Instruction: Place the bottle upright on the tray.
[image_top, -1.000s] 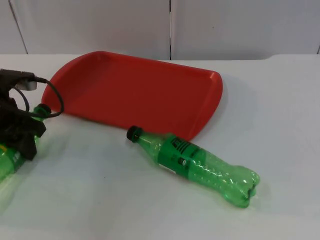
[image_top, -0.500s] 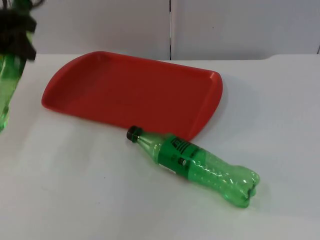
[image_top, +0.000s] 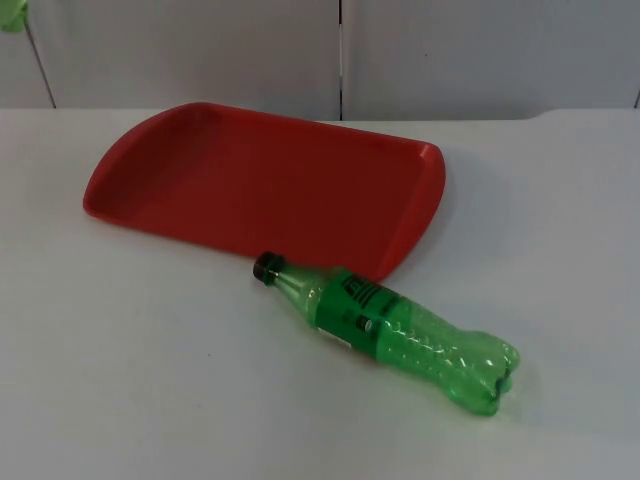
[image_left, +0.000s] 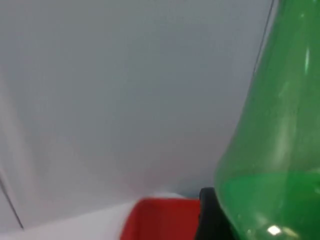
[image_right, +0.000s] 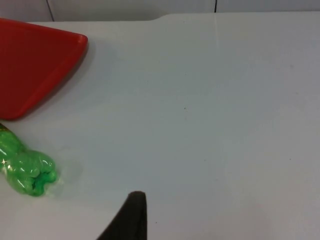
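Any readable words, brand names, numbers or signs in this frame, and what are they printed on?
Nothing can be read.
Lying bottle on the table: its green label carries dark blocky print, too small and blurred to make out.
Held bottle at the left gripper: no print visible.
Red tray: no print visible.

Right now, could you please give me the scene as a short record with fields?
tray: red tray on the white table, nothing on it
lying bottle: green bottle on its side in front of the tray, cap toward the tray
held bottle: second green bottle in the left gripper, lifted above the table
right gripper: waits over bare table
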